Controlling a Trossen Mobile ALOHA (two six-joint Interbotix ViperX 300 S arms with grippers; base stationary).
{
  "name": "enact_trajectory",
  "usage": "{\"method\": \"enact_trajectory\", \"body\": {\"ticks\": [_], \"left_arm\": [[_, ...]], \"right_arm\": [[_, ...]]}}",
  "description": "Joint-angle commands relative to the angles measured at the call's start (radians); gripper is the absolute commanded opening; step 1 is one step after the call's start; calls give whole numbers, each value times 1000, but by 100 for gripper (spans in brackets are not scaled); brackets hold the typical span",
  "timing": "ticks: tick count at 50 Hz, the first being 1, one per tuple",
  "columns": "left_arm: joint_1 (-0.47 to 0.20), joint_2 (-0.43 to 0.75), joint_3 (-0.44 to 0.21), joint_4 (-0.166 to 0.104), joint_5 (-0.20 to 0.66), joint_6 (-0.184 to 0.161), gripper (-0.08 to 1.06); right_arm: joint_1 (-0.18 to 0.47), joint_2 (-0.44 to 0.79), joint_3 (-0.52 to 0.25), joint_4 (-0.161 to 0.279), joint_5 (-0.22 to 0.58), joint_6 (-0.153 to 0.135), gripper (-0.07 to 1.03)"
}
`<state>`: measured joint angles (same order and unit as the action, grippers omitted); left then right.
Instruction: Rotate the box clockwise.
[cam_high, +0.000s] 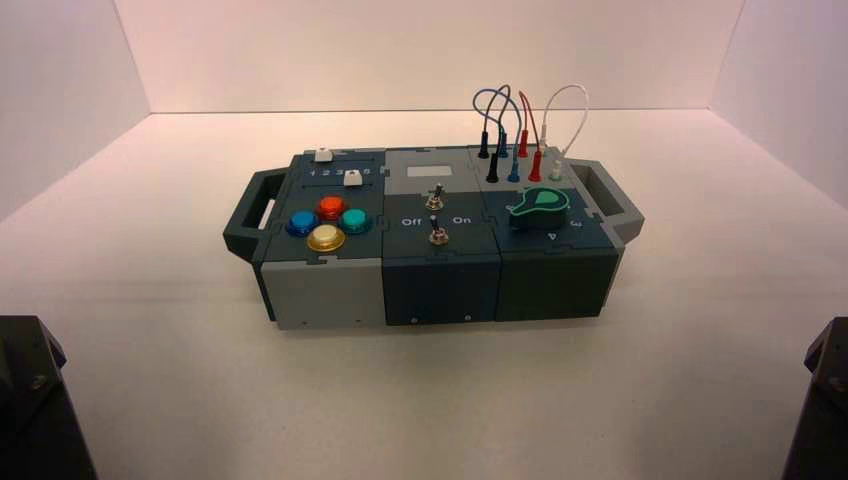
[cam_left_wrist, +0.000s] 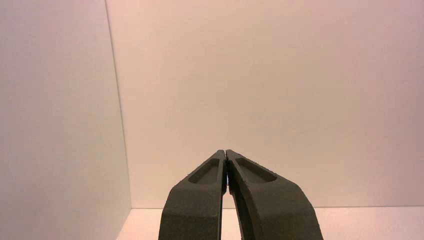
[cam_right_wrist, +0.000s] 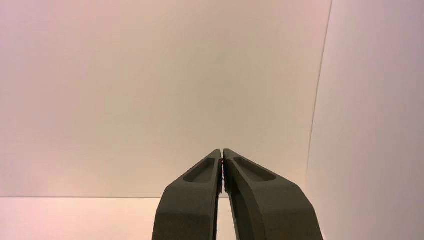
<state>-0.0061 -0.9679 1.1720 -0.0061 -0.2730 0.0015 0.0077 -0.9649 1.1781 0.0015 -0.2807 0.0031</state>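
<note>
The long teal-and-grey box lies across the middle of the white table in the high view, its long side nearly facing me. Grey handles stick out at its left end and right end. Four coloured dome buttons sit on its left part, two toggle switches in the middle, a green knob and looped plug wires on the right. My left gripper is shut and empty, facing the back wall, parked at the near left corner. My right gripper is shut and empty, parked at the near right.
White walls enclose the table at the back and both sides. The dark bases of my arms show at the bottom left corner and bottom right corner of the high view, well short of the box.
</note>
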Motion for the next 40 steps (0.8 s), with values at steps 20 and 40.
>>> {"method": "enact_trajectory", "body": {"ticks": [20, 40], "left_arm": [[-18, -6, -15, -12, 31, 3, -3], [-18, -5, -15, -11, 46, 5, -3]], "right_arm": [[14, 11, -8, 6, 25, 6, -3], [12, 11, -8, 6, 25, 11, -3]]}}
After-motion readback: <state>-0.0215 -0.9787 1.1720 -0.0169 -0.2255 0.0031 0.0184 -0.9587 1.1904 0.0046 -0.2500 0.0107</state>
